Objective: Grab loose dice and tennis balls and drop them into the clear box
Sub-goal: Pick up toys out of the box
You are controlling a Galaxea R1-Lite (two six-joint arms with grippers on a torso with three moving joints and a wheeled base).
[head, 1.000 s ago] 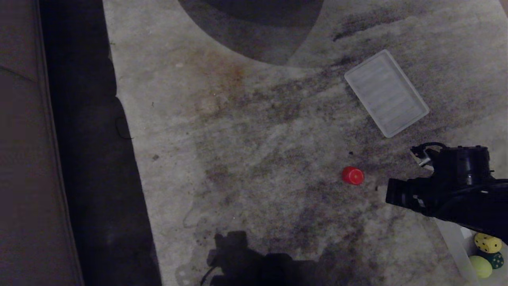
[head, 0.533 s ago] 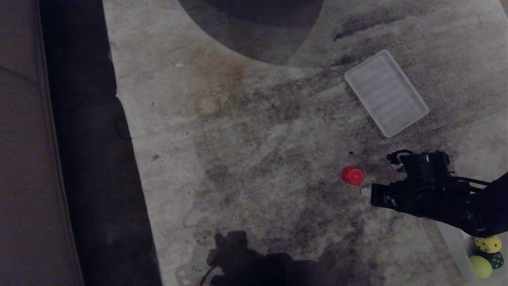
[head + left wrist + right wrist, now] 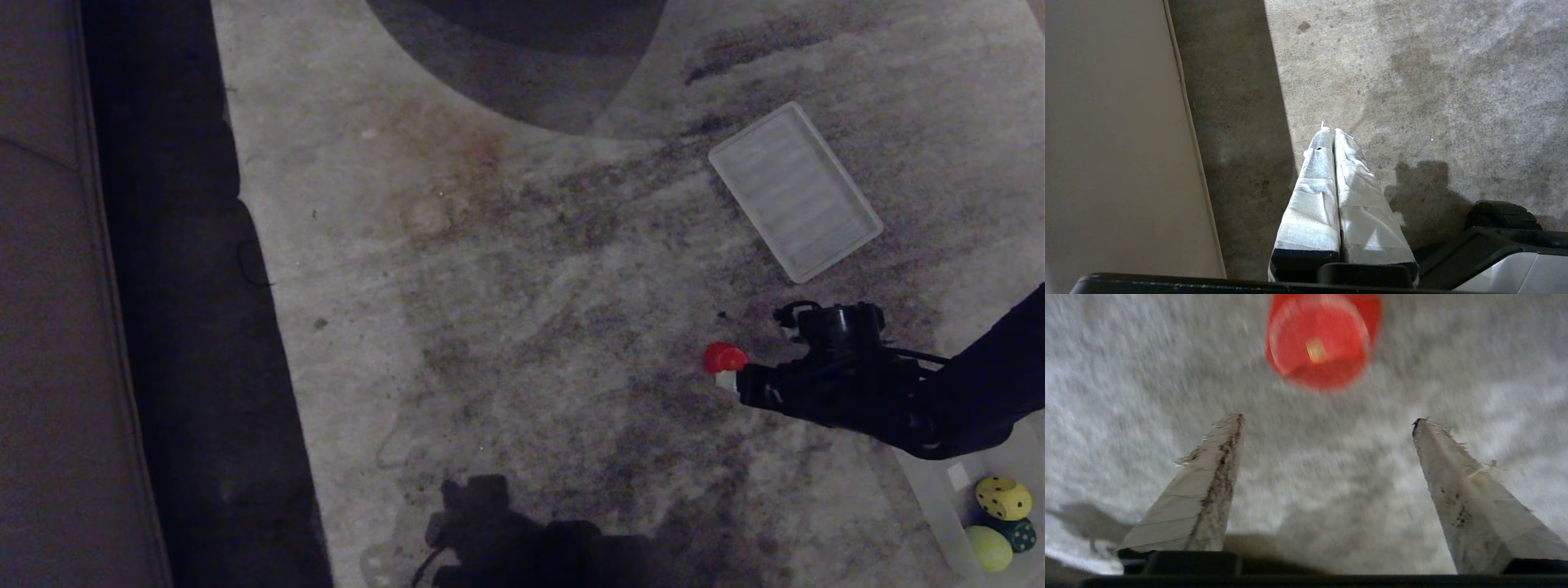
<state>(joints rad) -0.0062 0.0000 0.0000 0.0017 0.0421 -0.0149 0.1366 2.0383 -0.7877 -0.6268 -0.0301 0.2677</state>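
Your right gripper (image 3: 1327, 418) reaches low over the stained carpet (image 3: 506, 269) toward the red die (image 3: 724, 358), its taped fingers (image 3: 1208, 490) spread wide and empty. In the right wrist view the die (image 3: 1323, 341) sits just beyond the fingertips, near the centre line between them and a little toward one side, not yet between the jaws.

The clear box (image 3: 935, 494) lies at the near right corner of the head view, partly under your right arm. It already holds a yellow die (image 3: 1003, 497), a dark green die (image 3: 1020, 532) and a tennis ball (image 3: 989, 547). A white ribbed panel (image 3: 794, 191) lies farther out on the carpet, well apart from the die. Your left gripper (image 3: 1333, 134) hangs parked beside a pale wall (image 3: 1110, 134), its wrapped fingers pressed together on nothing.

The chief risk from here, as a judgement: the die's rounded corners and the soft pile could let it roll or skid if a fingertip strikes it before both fingers flank it. Closing too early would pinch only its near edge and squirt it forward. Descending too far could also drag the frayed tape into the carpet. The carry back is short, yet a corner-only grip may slip before the box.
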